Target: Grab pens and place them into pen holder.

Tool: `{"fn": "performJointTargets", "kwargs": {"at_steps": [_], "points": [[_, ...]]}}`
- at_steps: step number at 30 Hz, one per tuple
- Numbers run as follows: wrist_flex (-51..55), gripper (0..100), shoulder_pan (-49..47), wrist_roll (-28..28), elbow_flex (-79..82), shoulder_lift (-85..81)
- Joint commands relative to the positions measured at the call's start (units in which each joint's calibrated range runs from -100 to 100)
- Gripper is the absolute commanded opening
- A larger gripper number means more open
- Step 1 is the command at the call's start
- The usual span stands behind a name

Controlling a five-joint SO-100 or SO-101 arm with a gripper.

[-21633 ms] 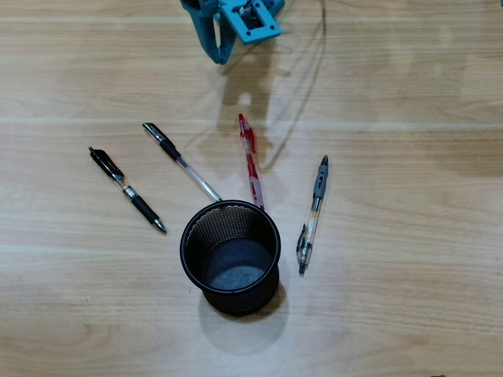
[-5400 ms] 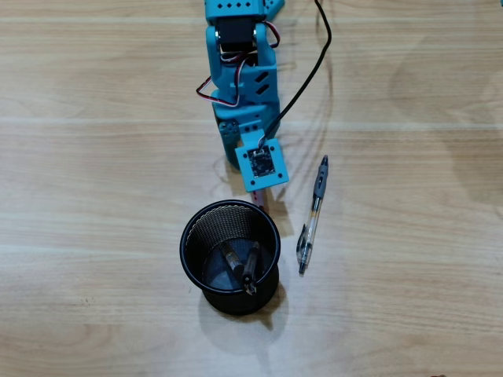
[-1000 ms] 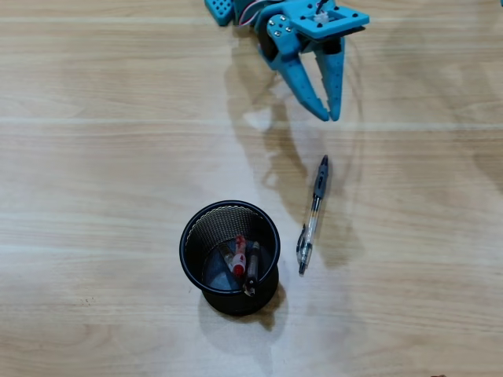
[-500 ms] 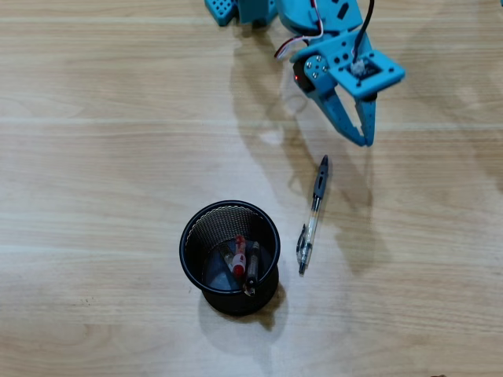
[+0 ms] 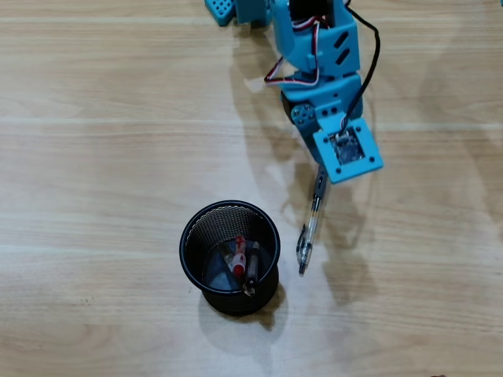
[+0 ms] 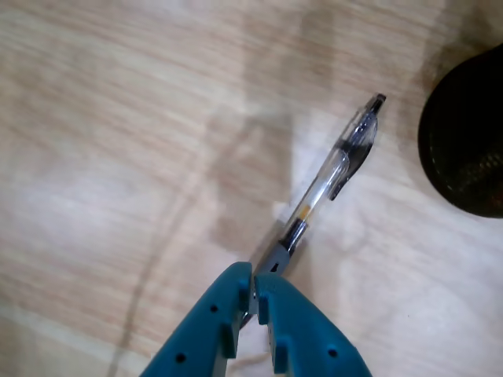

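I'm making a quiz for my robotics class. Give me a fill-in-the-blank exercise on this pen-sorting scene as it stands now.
1. The number of pens lying on the wooden table outside the pen holder is ____.
2. In the overhead view, the clear-and-grey pen lies to the ____ of the pen holder.
3. The brightest pen inside the holder is the ____ pen.
4. In the wrist view, the end effector has its tips at the pen's ____ grip end.

Missing words: one; right; red; grey
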Motion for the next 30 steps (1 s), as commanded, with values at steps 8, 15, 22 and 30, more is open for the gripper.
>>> {"fn": "performJointTargets", "kwargs": {"at_steps": [8, 15, 22, 30], "points": [[-0.5, 14, 1.7, -0.3, -9.1, 10.4], [-0.5, 15, 3.6, -0.3, -9.0, 12.6], [-0.6, 15, 4.2, -0.4, -9.0, 15.2], [-4.3, 15, 2.4, -2.6, -8.8, 19.3]]}}
